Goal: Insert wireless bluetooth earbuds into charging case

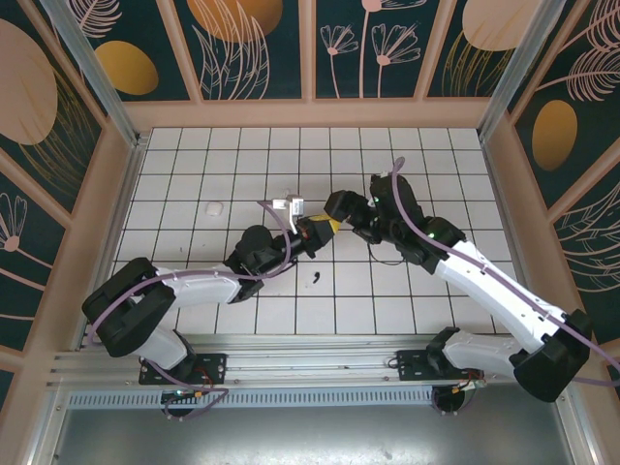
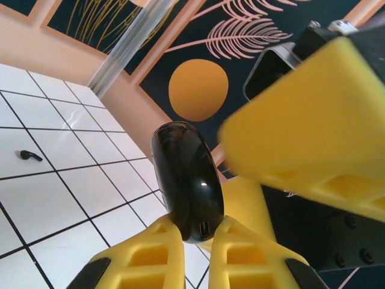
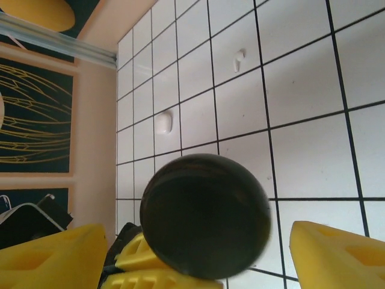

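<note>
**Left fingers clamp the black case, right fingers spread beside it**

Yellow left fingers (image 2: 150, 256) are pressed onto the lower edge of a round black case (image 2: 186, 180). They hold it on edge above the white tiled surface (image 2: 54, 205), near its middle. The right fingers (image 3: 340, 253) stand well apart, one on either side of that case, with bare tile showing between the case and one of them. Nearer the arm bases, a black earbud (image 1: 317, 281) lies alone on a tile. Off to the left of the fingers, a white earbud (image 3: 239, 58) and a small white rounded object (image 3: 163, 123) rest on separate tiles, apart from each other.
</note>
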You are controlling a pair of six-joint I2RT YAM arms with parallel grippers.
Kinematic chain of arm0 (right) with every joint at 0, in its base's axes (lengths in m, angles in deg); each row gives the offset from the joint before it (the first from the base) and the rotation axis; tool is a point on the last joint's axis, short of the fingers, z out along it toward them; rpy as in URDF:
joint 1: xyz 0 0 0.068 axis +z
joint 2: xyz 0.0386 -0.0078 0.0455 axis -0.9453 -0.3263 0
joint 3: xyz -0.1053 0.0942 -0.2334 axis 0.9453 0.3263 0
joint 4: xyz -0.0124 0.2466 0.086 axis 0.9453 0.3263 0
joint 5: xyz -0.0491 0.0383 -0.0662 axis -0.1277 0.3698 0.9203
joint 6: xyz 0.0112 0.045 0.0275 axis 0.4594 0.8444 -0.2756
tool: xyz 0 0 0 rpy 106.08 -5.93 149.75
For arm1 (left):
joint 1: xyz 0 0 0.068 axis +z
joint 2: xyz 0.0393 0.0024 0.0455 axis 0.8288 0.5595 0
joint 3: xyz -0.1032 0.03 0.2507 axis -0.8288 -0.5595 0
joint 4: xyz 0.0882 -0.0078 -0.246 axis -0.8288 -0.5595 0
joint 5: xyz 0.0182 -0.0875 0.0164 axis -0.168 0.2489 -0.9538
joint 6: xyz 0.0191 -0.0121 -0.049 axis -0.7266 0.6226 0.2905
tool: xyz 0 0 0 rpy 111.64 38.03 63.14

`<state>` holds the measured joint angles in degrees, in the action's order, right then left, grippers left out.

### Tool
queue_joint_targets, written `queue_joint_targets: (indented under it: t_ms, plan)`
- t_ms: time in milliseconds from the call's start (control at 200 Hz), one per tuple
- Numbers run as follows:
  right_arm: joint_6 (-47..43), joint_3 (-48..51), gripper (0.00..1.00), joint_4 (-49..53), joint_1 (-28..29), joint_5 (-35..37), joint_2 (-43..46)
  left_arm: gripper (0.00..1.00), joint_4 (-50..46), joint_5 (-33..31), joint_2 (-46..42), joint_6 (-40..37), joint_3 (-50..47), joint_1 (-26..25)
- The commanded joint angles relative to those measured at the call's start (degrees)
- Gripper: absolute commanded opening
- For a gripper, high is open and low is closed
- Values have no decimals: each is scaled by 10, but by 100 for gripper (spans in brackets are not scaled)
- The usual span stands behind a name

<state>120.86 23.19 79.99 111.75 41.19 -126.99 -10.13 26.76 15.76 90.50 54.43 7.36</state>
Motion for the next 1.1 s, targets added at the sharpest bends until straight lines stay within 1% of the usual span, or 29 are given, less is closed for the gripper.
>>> queue_joint_targets:
  t_ms: [0, 125, 160, 195, 210, 245, 385, 490, 566, 731, 931, 1096]
  plan:
    - [-33, -13, 82, -23, -23, -2, 47, 6, 50, 13, -23, 39, -15, 20]
    - [-49, 10, 82, -78, -71, -38, 101, 5, 72, 43, -39, 74, -26, 49]
    - [-50, 28, 81, -110, -89, -59, 117, 5, 76, 54, -44, 83, -26, 56]
    - [-49, 47, 80, -145, -91, -81, 130, 5, 79, 66, -48, 92, -24, 62]
    - [-50, 53, 80, -162, -107, -90, 134, 5, 80, 71, -50, 94, -23, 63]
    - [-51, 70, 79, -199, -117, -115, 142, 5, 81, 83, -54, 102, -17, 67]
    - [-50, 108, 77, -306, -119, -174, 143, 5, 83, 136, -65, 125, 13, 69]
    - [-37, 120, 77, -359, -119, -218, 123, 5, 81, 158, -73, 133, 31, 68]
    - [-28, 123, 74, -378, -118, -239, 108, 5, 70, 167, -80, 129, 40, 69]
    - [-24, 130, 65, -410, -109, -257, 97, 5, 72, 171, -88, 134, 44, 69]
    - [-20, 138, 60, -439, -100, -276, 90, 4, 85, 179, -81, 144, 45, 69]
    - [-20, 138, 53, -454, -98, -290, 82, 3, 90, 185, -79, 151, 49, 69]
